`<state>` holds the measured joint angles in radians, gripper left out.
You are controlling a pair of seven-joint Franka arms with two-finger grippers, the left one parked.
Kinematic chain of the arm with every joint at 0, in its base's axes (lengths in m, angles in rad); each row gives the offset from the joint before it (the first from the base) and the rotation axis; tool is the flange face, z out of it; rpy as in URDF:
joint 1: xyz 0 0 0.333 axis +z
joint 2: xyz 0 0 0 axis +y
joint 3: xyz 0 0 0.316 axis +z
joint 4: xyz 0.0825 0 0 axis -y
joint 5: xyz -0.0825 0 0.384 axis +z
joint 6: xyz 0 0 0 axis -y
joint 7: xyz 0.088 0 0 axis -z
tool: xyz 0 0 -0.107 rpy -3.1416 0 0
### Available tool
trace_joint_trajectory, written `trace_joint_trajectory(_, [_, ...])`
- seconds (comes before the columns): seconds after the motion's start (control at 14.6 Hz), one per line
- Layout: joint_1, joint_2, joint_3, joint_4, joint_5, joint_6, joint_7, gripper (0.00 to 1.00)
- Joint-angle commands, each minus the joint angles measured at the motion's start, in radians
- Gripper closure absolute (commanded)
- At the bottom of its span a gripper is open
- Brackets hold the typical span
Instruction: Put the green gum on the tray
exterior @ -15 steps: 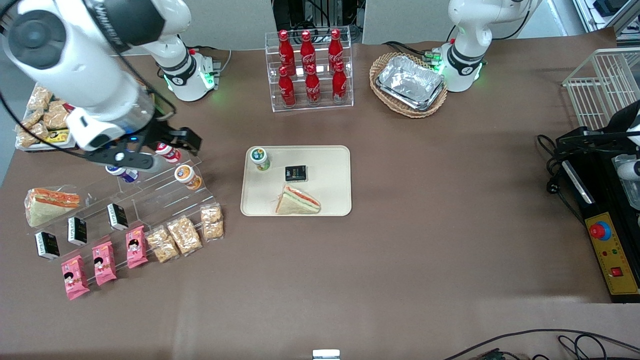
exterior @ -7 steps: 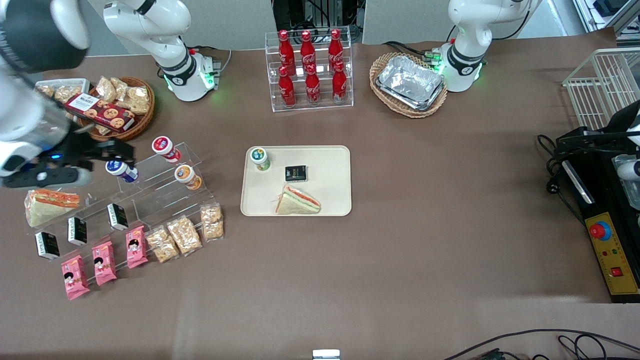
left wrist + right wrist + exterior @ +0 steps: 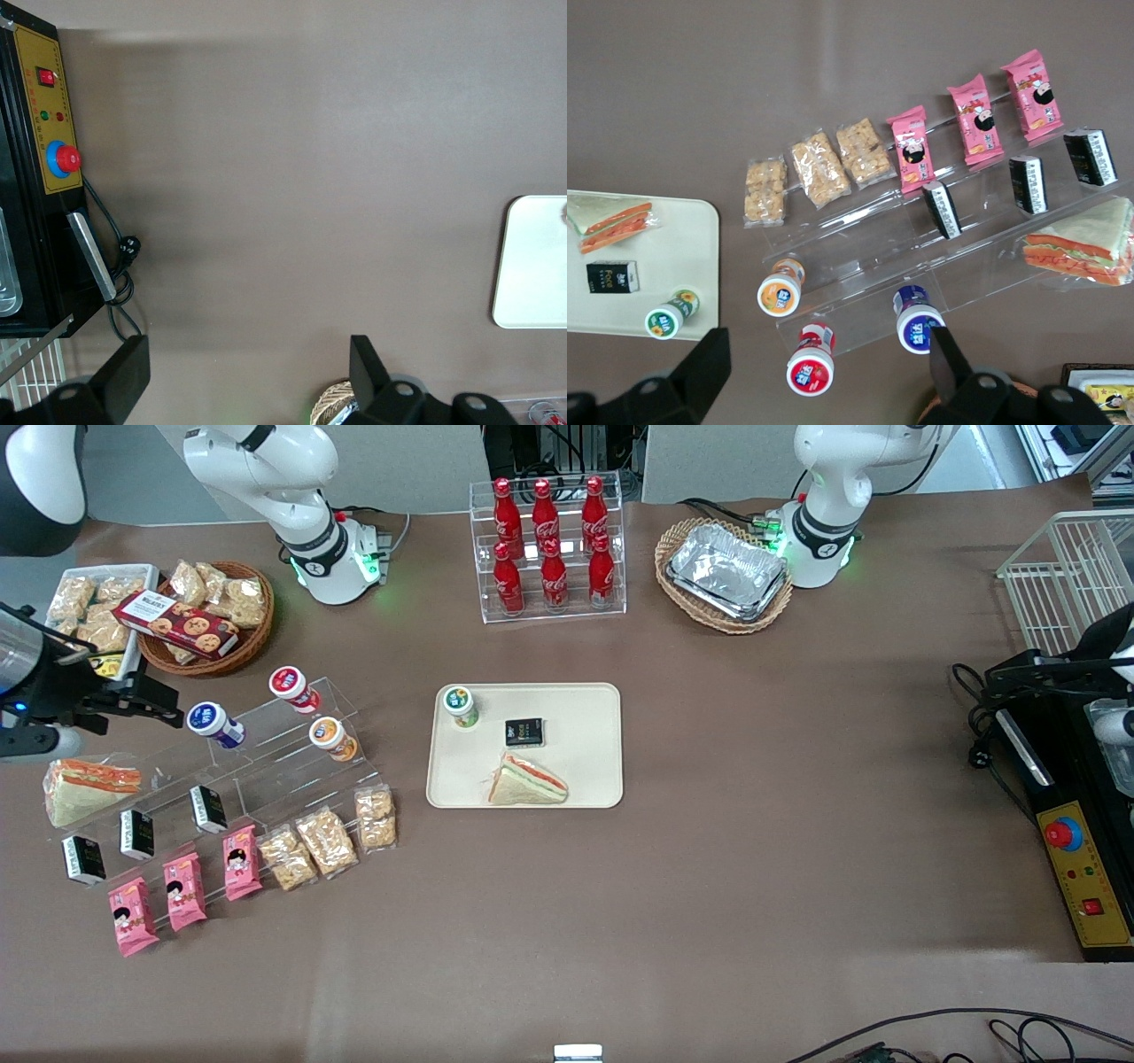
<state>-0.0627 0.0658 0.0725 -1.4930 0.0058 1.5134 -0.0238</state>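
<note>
Already the green gum (image 3: pixel 461 706) stands upright on the tray (image 3: pixel 585 779); my gripper (image 3: pixel 133 701) hangs empty with fingers spread, well apart near the display rack (image 3: pixel 283 735), so I'd just park

front: I see it high, looking steeply down on the whole table from the side facing both arms | right wrist: looks down from well above the clear stepped rack (image 3: pixel 921 257), gripper (image 3: pixel 824 372) fingers in frame | left wrist: looks down near the control box (image 3: pixel 40 177) | all share the tray (image 3: pixel 585 779)
</note>
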Motion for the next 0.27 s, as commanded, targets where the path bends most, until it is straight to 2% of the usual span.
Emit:
trace_joint_trajectory(0.0, [-0.008,0.002,-0.016,0.023,-0.010,-0.013,-0.036,0.00])
trace_joint_trajectory(0.2, [-0.006,0.000,-0.026,0.023,-0.009,-0.013,-0.036,0.00])
